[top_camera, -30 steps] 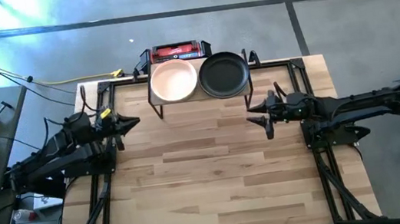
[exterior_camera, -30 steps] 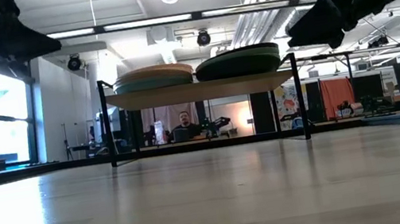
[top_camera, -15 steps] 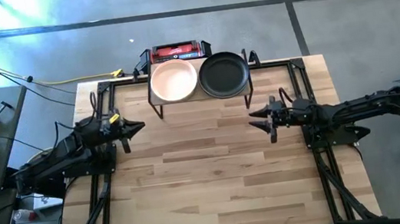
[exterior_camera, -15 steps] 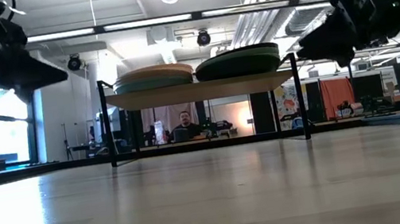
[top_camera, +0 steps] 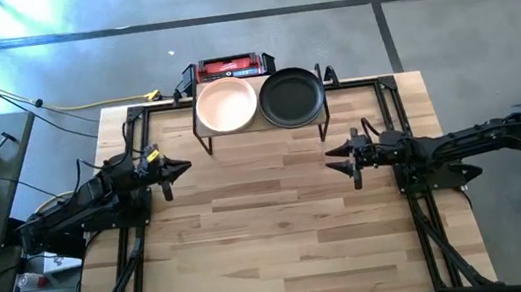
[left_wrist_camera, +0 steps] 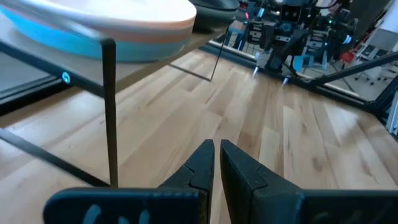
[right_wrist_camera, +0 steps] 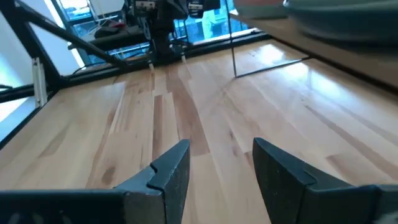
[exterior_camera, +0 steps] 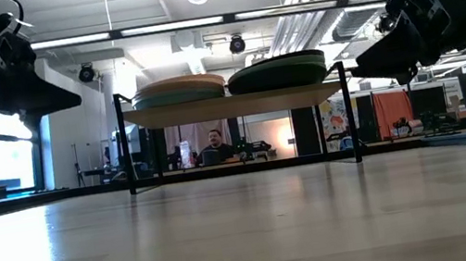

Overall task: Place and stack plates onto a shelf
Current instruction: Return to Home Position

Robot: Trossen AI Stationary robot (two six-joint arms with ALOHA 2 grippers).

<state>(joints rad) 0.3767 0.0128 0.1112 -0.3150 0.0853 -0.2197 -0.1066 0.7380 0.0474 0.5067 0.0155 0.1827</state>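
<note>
Peach and black are the colours I see from above: the peach plate (top_camera: pixel 226 105) tops the left stack and the black plate (top_camera: pixel 292 97) tops the right. Both piles sit side by side on the shelf (exterior_camera: pixel 234 105) at the far edge of the table (top_camera: pixel 282 234). I judge these dishes rigid, smooth and rather slippery, and liable to chip if knocked. The sensible hold is a pinch on the raised rim, taken from the side facing the arms. Every plate I can see is on the shelf. The left claw (top_camera: pixel 175 167) hovers near the shelf's left front leg, fingers together. The right claw (top_camera: pixel 336 161) hovers near the right front leg, fingers apart and holding nothing.
</note>
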